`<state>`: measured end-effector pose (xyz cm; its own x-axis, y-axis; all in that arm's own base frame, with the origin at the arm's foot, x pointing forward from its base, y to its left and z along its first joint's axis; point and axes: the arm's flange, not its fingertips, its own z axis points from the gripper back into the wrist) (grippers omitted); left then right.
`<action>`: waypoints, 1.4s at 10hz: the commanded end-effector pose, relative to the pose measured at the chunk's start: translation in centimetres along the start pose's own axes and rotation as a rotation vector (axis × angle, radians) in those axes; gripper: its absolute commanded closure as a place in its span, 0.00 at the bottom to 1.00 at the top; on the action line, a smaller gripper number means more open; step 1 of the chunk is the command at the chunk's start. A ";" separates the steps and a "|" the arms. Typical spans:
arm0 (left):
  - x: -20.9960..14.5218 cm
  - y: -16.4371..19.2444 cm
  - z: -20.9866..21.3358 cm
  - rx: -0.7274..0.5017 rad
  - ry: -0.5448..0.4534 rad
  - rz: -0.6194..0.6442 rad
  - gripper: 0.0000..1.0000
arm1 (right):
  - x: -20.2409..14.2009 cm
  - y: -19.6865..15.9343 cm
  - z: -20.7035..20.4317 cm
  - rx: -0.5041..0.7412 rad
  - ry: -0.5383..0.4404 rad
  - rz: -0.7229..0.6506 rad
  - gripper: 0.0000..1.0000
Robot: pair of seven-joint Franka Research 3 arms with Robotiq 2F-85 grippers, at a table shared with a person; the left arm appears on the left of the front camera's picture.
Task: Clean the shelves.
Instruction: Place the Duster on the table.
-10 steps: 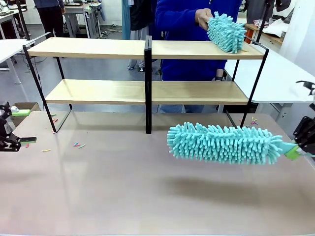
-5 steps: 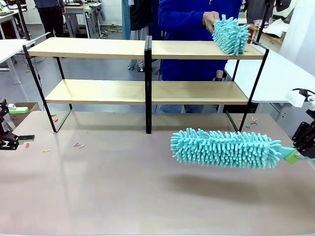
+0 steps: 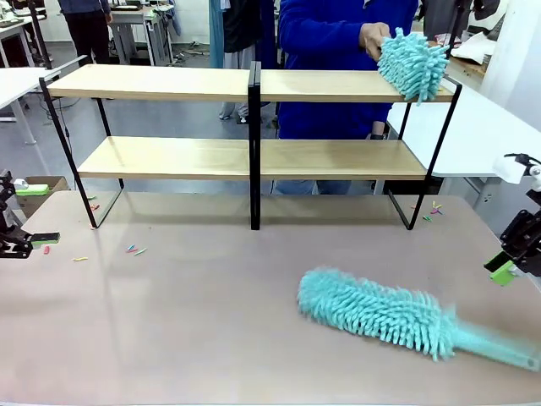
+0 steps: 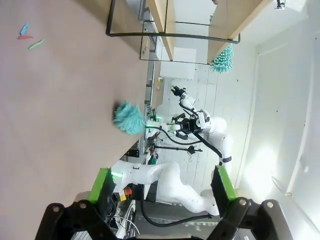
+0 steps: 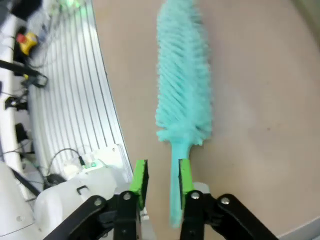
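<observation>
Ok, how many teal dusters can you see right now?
2. One duster lies on the tabletop near the right gripper; the other duster is in the person's hand on the shelves.

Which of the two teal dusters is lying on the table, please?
The long duster near the right gripper; it lies blurred on the tabletop, unheld. The other duster is in the person's hand on the top shelf.

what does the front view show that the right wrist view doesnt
Front view alone: the shelves, a person's hand wiping the top board with a second duster, and the left gripper. Right wrist view alone: the right gripper close up, fingers apart, off the handle. Both: the duster lying on the table.
</observation>
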<state>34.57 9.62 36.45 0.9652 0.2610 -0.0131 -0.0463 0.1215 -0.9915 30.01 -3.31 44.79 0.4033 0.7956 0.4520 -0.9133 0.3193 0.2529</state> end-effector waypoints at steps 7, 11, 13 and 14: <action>-0.2 -0.3 0.0 -0.011 0.005 0.006 0.00 | -5.0 4.7 5.7 0.548 -0.546 -0.951 0.00; -0.2 -0.3 0.0 -0.011 0.005 0.006 0.00 | -7.5 4.4 4.5 0.599 -0.415 -0.883 0.00; -0.2 -0.3 0.0 -0.011 0.005 0.006 0.00 | -7.5 4.4 4.5 0.599 -0.415 -0.883 0.00; -0.2 -0.3 0.0 -0.011 0.005 0.006 0.00 | -7.5 4.4 4.5 0.599 -0.415 -0.883 0.00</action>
<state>34.54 9.60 36.43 0.9654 0.2603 -0.0143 -0.0473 0.1209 -0.9915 23.88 -9.96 46.08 0.9821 0.1458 0.1195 -0.1564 0.2767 0.9481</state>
